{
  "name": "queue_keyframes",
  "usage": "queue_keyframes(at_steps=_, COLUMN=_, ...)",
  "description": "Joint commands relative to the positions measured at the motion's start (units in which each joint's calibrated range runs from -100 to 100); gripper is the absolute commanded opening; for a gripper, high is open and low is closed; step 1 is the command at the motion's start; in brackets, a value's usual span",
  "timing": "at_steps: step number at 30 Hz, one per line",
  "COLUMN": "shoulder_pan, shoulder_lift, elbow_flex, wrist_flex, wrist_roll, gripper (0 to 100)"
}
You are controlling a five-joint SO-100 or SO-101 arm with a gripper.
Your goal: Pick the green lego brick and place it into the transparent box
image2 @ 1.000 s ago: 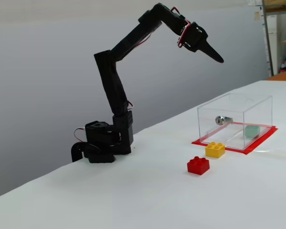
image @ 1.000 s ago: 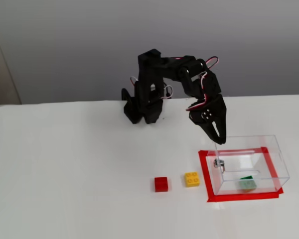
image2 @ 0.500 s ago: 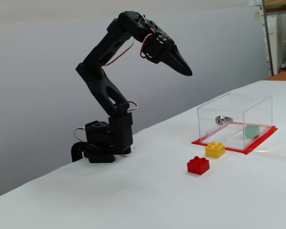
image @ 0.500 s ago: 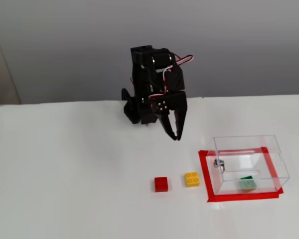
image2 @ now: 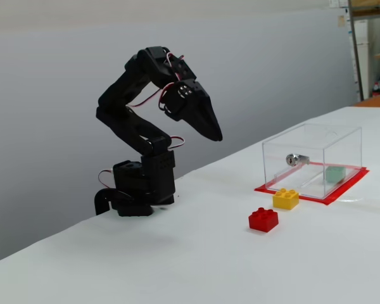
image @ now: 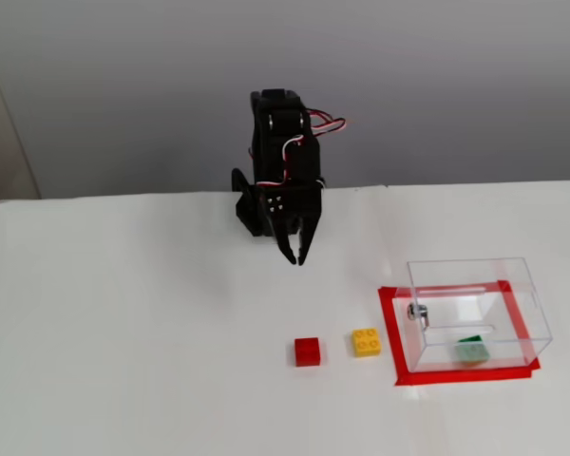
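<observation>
The green lego brick (image: 472, 350) lies inside the transparent box (image: 475, 285), near the middle of its front wall; it also shows through the box wall in the other fixed view (image2: 334, 173). The box (image2: 316, 142) stands on a red taped rectangle and has a small metal knob (image: 416, 312) on its left wall. My black gripper (image: 295, 252) hangs above the table, well left of and behind the box, fingers together and empty. In the side fixed view the gripper (image2: 215, 134) points down toward the right, raised over the table.
A red brick (image: 308, 351) and a yellow brick (image: 366, 341) sit on the white table just left of the box; both show in the other fixed view, red (image2: 263, 219) and yellow (image2: 285, 198). The arm's base (image2: 139, 190) stands at the table's back edge.
</observation>
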Motion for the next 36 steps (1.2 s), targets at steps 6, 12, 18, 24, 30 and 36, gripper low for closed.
queue_keyframes(at_steps=6, shoulder_pan=5.0, shoulder_lift=-12.2, elbow_flex=18.0, wrist_flex=-9.9, wrist_roll=0.4, gripper=2)
queue_keyframes(at_steps=12, shoulder_pan=4.7, shoulder_lift=-21.8, elbow_flex=28.5, wrist_flex=-15.4, wrist_roll=0.4, gripper=2)
queue_keyframes(at_steps=18, shoulder_pan=4.8, shoulder_lift=-32.1, elbow_flex=39.4, wrist_flex=-19.5, wrist_roll=0.1, gripper=2)
queue_keyframes(at_steps=24, shoulder_pan=4.4, shoulder_lift=-38.1, elbow_flex=46.8, wrist_flex=-22.0, wrist_roll=0.0, gripper=2)
queue_keyframes(at_steps=30, shoulder_pan=4.4, shoulder_lift=-38.1, elbow_flex=52.0, wrist_flex=-24.3, wrist_roll=0.0, gripper=2)
queue_keyframes(at_steps=36, shoulder_pan=4.4, shoulder_lift=-38.1, elbow_flex=58.6, wrist_flex=-23.3, wrist_roll=-0.3, gripper=2)
